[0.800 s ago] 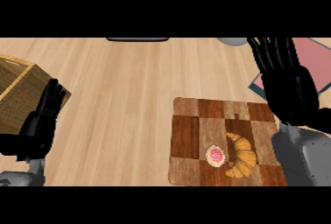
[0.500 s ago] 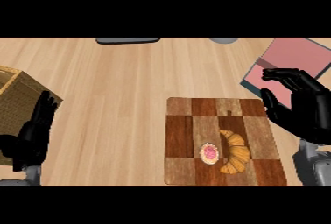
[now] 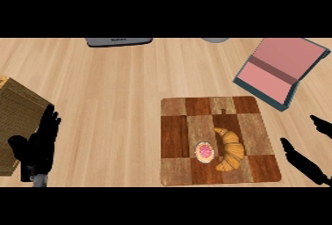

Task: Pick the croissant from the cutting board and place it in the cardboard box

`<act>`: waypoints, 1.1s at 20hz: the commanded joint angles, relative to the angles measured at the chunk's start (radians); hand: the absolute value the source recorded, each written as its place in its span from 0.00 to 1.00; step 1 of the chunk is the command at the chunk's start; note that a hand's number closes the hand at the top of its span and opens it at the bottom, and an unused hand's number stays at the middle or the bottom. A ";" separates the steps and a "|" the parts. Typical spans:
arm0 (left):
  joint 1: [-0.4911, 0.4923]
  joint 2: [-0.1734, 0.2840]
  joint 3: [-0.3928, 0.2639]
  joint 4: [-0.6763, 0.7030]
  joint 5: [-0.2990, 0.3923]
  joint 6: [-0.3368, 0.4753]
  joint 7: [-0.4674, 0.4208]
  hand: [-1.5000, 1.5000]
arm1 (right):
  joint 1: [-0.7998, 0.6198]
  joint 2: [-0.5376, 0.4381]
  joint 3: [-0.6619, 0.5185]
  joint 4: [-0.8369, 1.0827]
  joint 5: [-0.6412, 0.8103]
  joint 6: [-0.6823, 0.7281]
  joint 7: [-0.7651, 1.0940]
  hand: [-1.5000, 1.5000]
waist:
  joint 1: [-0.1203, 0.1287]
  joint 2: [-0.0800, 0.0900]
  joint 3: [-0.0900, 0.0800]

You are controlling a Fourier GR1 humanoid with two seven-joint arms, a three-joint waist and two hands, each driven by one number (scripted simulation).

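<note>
Right robot hand [image 3: 304,162] and cardboard box [image 3: 16,114], both edge-cropped.

The right hand [image 3: 304,161], raised high at the far right over the pink book [image 3: 279,70] a moment ago, has dropped and drawn back to the near right corner, where only its fingertips show beside the cutting board [image 3: 219,140]. The book is now fully uncovered. The cardboard box [image 3: 16,118] shows more of its side at the left edge.
</note>
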 commanded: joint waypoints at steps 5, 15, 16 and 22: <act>-0.042 -0.034 -0.036 0.032 -0.032 0.008 0.011 0.50 | 0.361 0.020 0.115 -0.331 0.388 0.002 0.353 0.00 | 0.054 0.008 0.000; -0.144 -0.072 -0.054 0.110 -0.055 -0.015 0.020 0.50 | 0.314 0.032 0.311 -0.690 0.631 0.478 0.909 0.00 | 0.107 0.017 0.003; -0.104 -0.076 -0.056 0.093 -0.067 0.000 0.007 0.50 | 0.254 0.046 0.331 -0.684 0.636 0.517 0.963 0.00 | 0.115 0.014 0.004; -0.162 -0.095 -0.040 0.143 -0.076 -0.012 0.005 0.50 | 0.017 0.110 0.424 -0.583 0.660 0.733 1.221 0.00 | 0.108 0.011 0.006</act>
